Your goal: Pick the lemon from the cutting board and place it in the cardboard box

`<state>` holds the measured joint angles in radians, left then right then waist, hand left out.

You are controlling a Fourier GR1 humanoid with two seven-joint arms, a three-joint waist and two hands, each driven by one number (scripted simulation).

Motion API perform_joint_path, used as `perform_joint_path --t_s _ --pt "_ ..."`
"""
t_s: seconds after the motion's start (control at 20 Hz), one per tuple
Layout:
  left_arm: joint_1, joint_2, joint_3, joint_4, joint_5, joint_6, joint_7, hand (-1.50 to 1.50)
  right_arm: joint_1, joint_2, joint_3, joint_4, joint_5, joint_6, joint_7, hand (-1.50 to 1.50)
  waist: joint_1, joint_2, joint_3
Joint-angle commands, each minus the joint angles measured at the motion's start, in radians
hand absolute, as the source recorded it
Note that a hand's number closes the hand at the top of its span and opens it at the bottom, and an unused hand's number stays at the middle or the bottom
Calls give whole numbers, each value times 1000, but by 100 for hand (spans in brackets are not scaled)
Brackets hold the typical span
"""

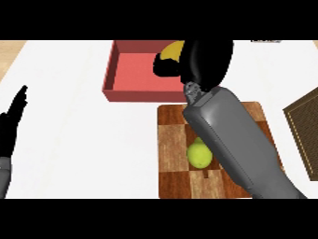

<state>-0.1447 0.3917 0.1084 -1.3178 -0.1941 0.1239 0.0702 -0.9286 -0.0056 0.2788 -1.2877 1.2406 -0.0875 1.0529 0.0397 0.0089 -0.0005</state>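
Your right hand (189, 58) curls around a yellow lemon (173, 47) above the red box (110, 74). A yellow-green fruit (199, 155) lies on the checkered cutting board (171, 140), beside the grey forearm. Your left hand (6, 126) rests with straight fingers at the left edge. A wooden tray (313, 126) sits right.

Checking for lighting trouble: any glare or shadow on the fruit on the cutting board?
Head view: no glare on the yellow-green fruit; evenly lit, its right edge hidden by the right forearm, whose hand holds a yellow fruit over the box.
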Motion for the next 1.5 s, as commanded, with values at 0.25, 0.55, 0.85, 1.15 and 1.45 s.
perform_joint_path --t_s 0.25,0.55,0.85,1.15,1.45 --pt "-52 15 11 1 7 -27 12 0 -241 5 -203 412 -152 -287 -25 150 25 11 0" --pt "-33 -23 -11 31 -27 9 -26 0 -309 5 -319 697 -169 -439 -200 150 29 21 0" --pt "-42 -20 -9 14 1 -29 -16 0 -350 -20 -375 883 -137 -534 -165 150 55 31 -1" --pt "-57 -5 -8 5 -3 -41 -11 0 -395 -29 -510 937 -267 -555 -224 -150 69 33 1" --pt "-57 -40 -30 25 -29 -10 -37 0 -369 -27 -523 966 -265 -697 -365 -150 70 38 0"
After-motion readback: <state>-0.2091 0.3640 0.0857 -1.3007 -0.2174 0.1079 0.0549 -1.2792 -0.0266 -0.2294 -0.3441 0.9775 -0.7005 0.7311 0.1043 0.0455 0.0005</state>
